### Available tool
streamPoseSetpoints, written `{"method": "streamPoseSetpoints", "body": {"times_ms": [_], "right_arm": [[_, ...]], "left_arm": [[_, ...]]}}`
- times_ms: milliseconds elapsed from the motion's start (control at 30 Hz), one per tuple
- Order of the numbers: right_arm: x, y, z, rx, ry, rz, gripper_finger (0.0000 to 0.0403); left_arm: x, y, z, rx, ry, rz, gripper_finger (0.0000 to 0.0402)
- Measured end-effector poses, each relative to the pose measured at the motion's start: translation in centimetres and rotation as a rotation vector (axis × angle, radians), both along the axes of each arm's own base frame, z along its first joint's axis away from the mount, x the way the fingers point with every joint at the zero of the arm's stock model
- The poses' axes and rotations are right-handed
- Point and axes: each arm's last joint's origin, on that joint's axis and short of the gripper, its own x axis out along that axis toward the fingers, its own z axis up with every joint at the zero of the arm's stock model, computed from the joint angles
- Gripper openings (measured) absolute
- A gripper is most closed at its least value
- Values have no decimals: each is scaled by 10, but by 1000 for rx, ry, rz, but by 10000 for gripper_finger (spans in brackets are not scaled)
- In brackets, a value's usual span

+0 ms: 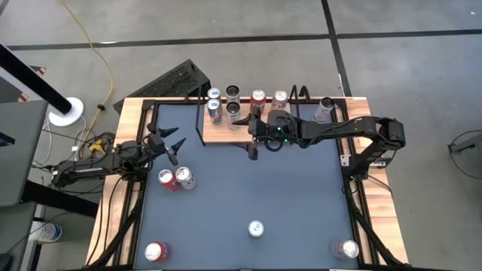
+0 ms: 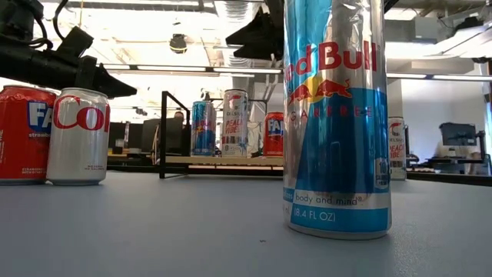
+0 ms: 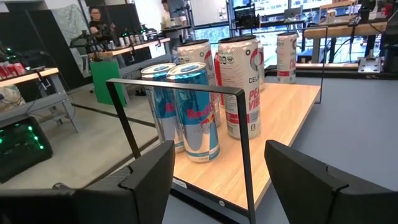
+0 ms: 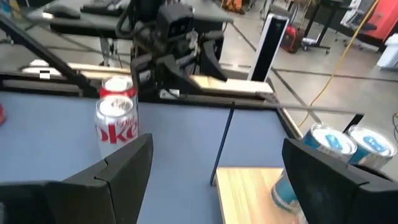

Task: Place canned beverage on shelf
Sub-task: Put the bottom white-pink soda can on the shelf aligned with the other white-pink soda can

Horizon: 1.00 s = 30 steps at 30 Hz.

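Right pincer hangs open, apparently empty, at the shelf's front edge; left pincer looks open.

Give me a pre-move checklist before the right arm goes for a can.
1. Right gripper open and empty, at the shelf's front edge: ok.
2. Shelf has bare board in front of its cans: ok.
3. Cans on shelf upright: ok.
4. Red Bull can mid-table, upright, nothing beside it: ok.
5. Left gripper empty, off at the table's left: ok.
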Motion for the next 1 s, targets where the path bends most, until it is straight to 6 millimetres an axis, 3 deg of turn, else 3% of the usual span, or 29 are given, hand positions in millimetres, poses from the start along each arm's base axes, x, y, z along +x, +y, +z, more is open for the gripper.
{"method": "streamPoseSetpoints", "body": {"times_ms": [1000], "right_arm": [[1, 0, 4, -6, -43, 1, 340]], "left_arm": [[0, 0, 0, 0, 0, 0, 240]]}}
